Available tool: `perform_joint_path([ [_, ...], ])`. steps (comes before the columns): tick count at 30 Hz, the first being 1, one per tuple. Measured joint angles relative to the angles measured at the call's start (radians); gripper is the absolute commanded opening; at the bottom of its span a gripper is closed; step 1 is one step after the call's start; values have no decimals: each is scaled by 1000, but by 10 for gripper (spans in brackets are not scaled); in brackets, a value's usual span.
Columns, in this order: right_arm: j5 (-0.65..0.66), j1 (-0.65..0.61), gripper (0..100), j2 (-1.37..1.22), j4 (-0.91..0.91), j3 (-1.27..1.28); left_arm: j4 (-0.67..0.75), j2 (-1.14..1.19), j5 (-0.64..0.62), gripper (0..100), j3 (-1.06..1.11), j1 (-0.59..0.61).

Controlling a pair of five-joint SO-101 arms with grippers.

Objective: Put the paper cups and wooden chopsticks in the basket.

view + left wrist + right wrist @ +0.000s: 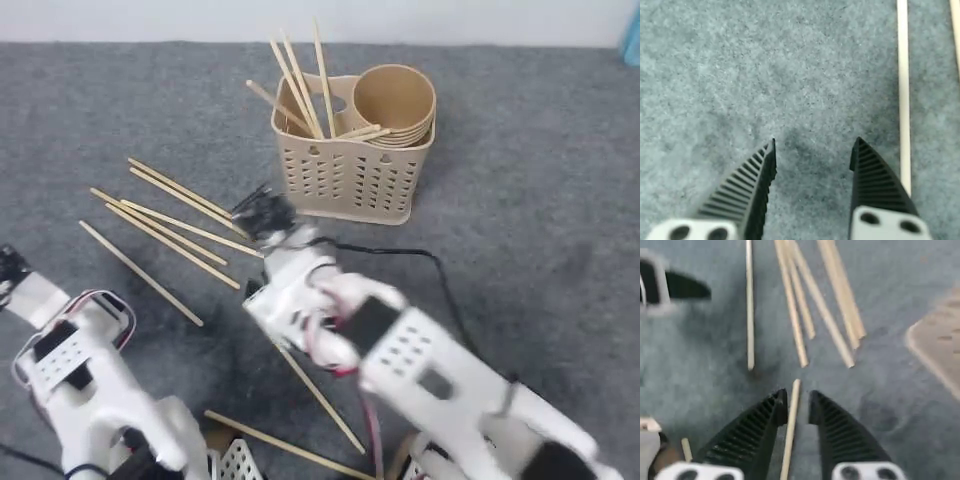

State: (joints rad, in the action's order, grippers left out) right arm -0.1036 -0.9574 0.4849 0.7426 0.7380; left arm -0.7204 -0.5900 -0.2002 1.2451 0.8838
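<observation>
The right end effector (797, 392) is moving toward a wooden chopstick (789, 435), not yet clenched, and should be pinching it squarely before lifting, while the left end effector (816, 141) is hanging released.

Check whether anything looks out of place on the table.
Yes. Several chopsticks lie scattered at different angles on the mat beside the basket, not in it. The cups in the basket sit tilted, with other chopsticks leaning unevenly next to them.
</observation>
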Motion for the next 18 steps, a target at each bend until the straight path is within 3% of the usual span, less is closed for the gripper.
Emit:
perform_joint_path([
  [9,-2,-32,116,-411,-292,-2,0,0,2,228,0,31],
  [18,-2,-29,100,-667,-287,-157,0,0,2,228,0,31],
])
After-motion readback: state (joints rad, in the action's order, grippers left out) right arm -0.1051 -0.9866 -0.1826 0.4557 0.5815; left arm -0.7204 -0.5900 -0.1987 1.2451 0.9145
